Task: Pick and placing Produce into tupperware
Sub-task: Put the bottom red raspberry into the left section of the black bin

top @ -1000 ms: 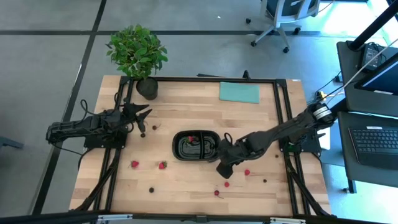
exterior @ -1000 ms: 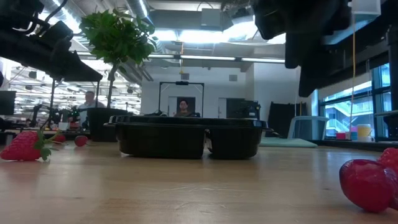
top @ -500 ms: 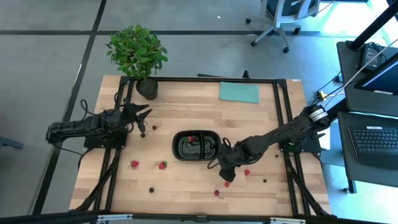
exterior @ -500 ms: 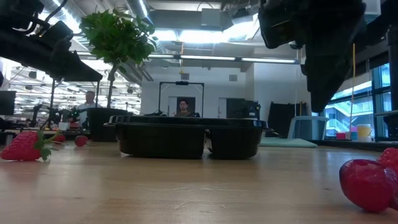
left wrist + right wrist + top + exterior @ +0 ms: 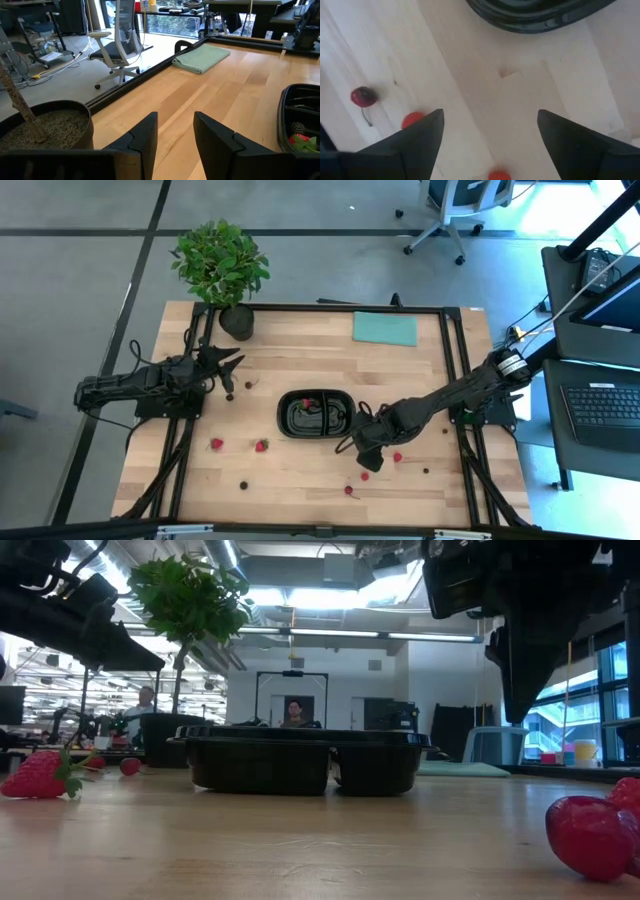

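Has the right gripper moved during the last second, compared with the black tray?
Yes. In the low view the right gripper has shifted slightly away from the tupperware and a little lower.

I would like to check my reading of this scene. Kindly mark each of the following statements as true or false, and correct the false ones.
1. The right gripper hangs open over the bare table near the tupperware. True.
2. The tupperware is completely empty. False: a red piece of produce already lies in it.
3. The teal cloth lies at the far side of the table, apart from the tupperware. True.
4. The left gripper is holding a strawberry. False: nothing sits between its fingers.
5. The potted plant stands inside the tupperware. False: it stands at a far corner of the table.
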